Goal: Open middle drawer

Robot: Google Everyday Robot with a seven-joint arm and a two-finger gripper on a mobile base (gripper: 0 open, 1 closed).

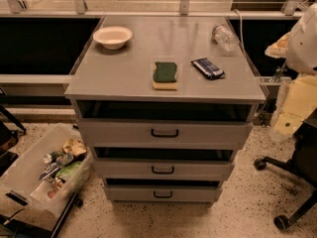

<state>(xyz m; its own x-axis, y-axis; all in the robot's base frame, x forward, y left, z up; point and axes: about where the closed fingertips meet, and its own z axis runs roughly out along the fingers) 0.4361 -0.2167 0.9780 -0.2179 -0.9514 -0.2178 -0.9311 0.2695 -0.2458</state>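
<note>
There it was: the middle drawer sat pushed in, its black handle facing out and free to grab. The gripper hung well above and to the right of that drawer, presumably not yet reaching. It was open.

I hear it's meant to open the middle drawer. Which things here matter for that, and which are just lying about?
For the job:
middle drawer
its black handle
robot arm at the right edge; its gripper is in sight

Just lying about:
bowl
sponge
blue packet
bottle
bin of rubbish on the floor
</note>
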